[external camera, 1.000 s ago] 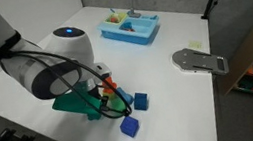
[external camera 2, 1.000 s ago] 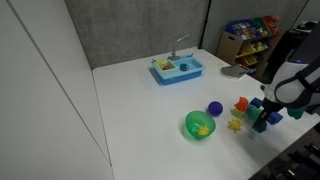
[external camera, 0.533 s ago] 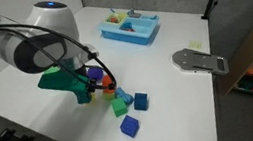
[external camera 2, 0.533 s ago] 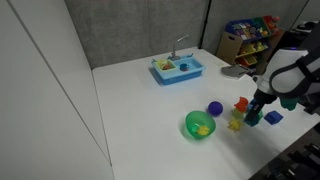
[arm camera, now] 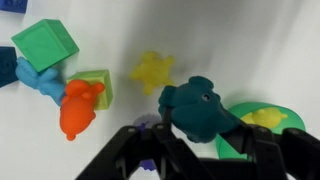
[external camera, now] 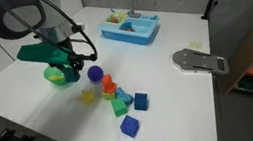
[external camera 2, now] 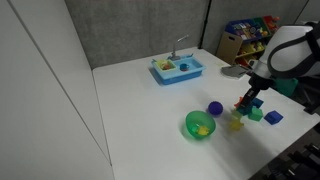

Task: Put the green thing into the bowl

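My gripper [arm camera: 196, 118] is shut on the green thing [arm camera: 192, 100], a dark teal lumpy toy, and holds it above the table. The bright green bowl [arm camera: 232, 108] lies just beside and below it, with a yellow piece [arm camera: 266, 118] inside. In an exterior view the gripper [external camera: 68, 61] hangs over the bowl's [external camera: 55, 79] near side. In an exterior view the gripper [external camera 2: 247, 100] shows raised, off to one side of the bowl [external camera 2: 200, 126].
A purple ball [external camera: 95, 73], an orange toy [external camera: 108, 83], a yellow star [arm camera: 152, 70], light-green cubes [arm camera: 45, 45] and blue cubes [external camera: 129, 127] lie beside the bowl. A blue toy sink tray [external camera: 129, 30] stands at the back. A grey flat object [external camera: 199, 62] lies near the table edge.
My gripper has risen from the cluster of blocks with the teal toy in it and moved across to the bowl.
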`<control>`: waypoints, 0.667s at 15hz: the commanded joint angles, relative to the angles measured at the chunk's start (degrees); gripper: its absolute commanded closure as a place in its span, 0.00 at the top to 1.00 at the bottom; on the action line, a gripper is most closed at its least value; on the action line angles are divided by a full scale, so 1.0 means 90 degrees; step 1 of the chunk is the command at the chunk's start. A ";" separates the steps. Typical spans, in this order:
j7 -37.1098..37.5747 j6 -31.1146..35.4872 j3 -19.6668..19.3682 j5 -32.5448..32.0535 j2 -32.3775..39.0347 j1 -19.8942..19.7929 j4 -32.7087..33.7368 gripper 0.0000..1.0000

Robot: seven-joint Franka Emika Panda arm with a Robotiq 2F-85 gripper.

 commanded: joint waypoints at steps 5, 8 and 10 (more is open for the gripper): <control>-0.0039 -0.0036 -0.0269 0.0070 0.0007 0.0295 -0.0010 0.48; 0.0000 -0.0016 -0.0233 -0.0006 0.0081 0.0426 0.0070 0.23; 0.0050 -0.0076 -0.0179 -0.0042 0.0152 0.0586 0.0179 0.23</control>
